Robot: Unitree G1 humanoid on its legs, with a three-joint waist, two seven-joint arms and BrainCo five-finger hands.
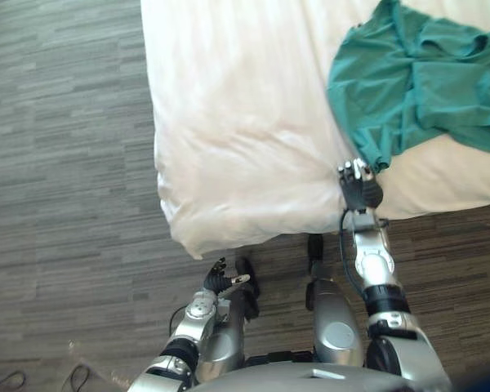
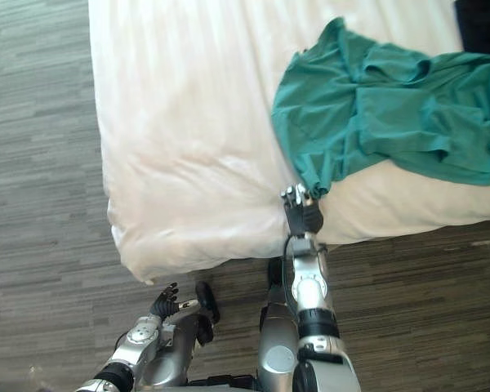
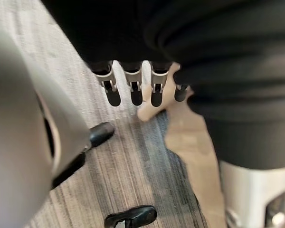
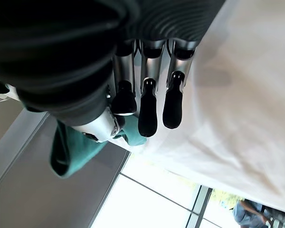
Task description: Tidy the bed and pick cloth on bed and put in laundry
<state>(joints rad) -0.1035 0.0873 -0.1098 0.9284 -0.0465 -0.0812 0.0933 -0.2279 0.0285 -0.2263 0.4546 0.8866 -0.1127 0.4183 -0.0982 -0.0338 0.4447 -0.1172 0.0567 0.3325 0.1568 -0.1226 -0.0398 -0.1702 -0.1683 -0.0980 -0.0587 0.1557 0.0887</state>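
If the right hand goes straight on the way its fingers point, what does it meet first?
Most likely the green cloth, whose near corner lies at the edge of the bed, just past the fingertips of the right hand. Depth is unclear, so it may brush the bed's surface first.

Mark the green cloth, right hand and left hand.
green cloth point(image 1: 416, 82): left eye view, crumpled middle.
right hand point(image 1: 361, 189): left eye view, dark back cover.
left hand point(image 1: 218, 279): left eye view, dark palm.
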